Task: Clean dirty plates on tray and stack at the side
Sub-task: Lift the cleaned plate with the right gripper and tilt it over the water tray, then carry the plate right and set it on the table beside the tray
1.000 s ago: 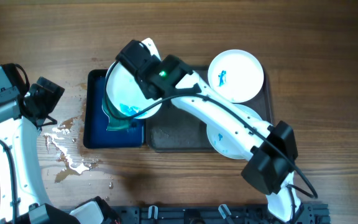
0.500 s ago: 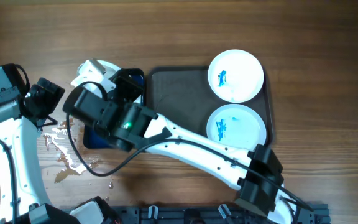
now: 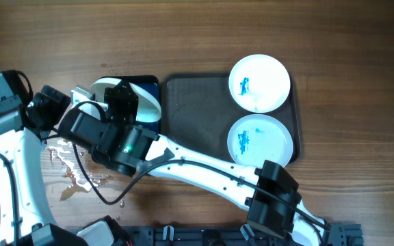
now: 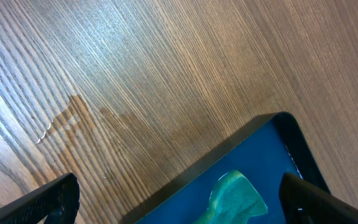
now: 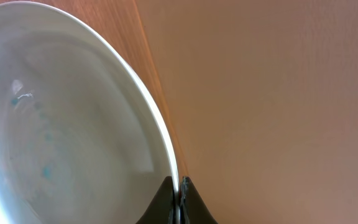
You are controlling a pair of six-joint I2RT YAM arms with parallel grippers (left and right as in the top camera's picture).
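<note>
1. Water pools (image 3: pixel 70 167) lie on the wooden surface (image 3: pixel 197 34) at the near left, beside the left arm. The left wrist view also shows a wet patch on the wood.
2. The left hand (image 4: pixel 178 193) is wide open and holds nothing. It hangs over the surface just left of the blue tray (image 4: pixel 272 162). One fingertip shows at each lower corner of its wrist view.
3. A green sponge (image 4: pixel 235 196) lies inside the blue tray, near its corner.
4. The right arm reaches across from the near right, and the right hand (image 5: pixel 179 186) is over the blue tray. Its fingers (image 5: pixel 163 200) are clamped tight on the rim of a white plate (image 5: pixel 73 124).
5. This held plate stands tilted above the far part of the blue tray. Its face carries only faint bluish specks and a wet sheen. Whether it touches the blue tray cannot be told.
6. The grey tray (image 3: pixel 197 116) sits directly right of the blue tray, the two sides close together. Its left and middle floor is bare.
7. A near plate (image 3: pixel 272 147) rests at the grey tray's near right end, with blue smears left of its centre.
8. A far plate (image 3: pixel 265 89) rests at the far right corner, just beyond the near one. It has a blue smear on its left half, and its edge overlaps the tray rim.
</note>
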